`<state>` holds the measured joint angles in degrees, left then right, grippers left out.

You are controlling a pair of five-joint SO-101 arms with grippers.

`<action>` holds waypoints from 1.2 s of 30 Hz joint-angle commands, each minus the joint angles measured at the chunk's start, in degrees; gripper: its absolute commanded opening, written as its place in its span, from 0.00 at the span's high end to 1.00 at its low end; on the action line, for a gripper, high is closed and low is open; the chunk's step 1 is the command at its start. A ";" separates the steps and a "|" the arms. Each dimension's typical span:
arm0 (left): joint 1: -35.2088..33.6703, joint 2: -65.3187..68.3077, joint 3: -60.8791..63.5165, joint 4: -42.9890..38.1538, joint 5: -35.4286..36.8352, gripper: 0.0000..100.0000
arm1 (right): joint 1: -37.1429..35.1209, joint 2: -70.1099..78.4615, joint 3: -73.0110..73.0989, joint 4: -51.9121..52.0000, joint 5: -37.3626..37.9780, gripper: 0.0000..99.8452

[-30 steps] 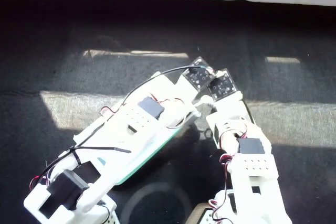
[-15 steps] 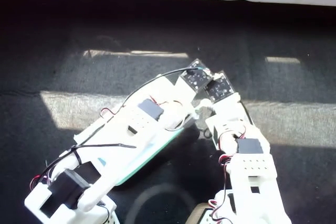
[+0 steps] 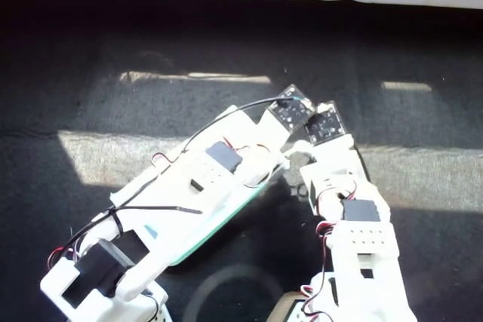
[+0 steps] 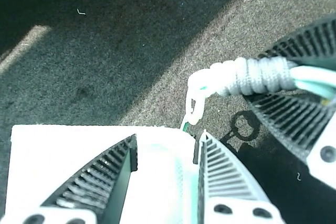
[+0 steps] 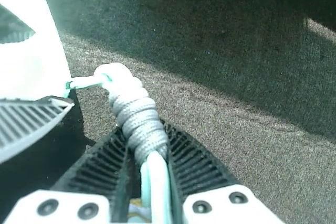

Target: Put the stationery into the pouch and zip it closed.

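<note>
The left arm (image 3: 196, 179) lies along the pouch (image 3: 207, 233), which rests flat on the dark worktop (image 3: 113, 50). At the pouch end, the left gripper (image 4: 168, 145) is clamped on the white fabric (image 4: 163, 177). This grip most likely serves as an anchor, so that the pouch does not slide when the zip is pulled.

Just beyond the clamped end, a small white zip link (image 4: 193, 109) joins the pouch to a knotted grey pull cord (image 4: 247, 74).

The right arm (image 3: 355, 216) meets the left at the wrist. The right gripper (image 5: 146, 145) is closed on the pull cord (image 5: 136, 114), with the knot standing proud of the ribbed fingertips (image 5: 191, 163). The knot probably acts as a stop against slipping. The cord bends sharply at the knotted end, where it meets the zip link. The stationery cannot be seen, so whether it is inside cannot be told.
</note>
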<state>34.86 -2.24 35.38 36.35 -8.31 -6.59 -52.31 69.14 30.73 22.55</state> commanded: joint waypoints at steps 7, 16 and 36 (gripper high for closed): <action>-1.10 -16.84 0.57 1.49 2.37 0.81 | -0.40 -1.19 -0.92 -7.25 -7.30 0.99; -2.51 -18.33 1.89 2.11 2.64 0.81 | -0.13 -1.71 1.10 -9.10 -12.04 0.99; -0.48 10.33 -8.40 -11.16 19.60 0.75 | 3.03 -1.45 1.10 -8.84 -22.15 0.99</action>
<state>33.36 4.35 31.52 25.80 10.68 -4.40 -52.57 71.16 23.25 1.19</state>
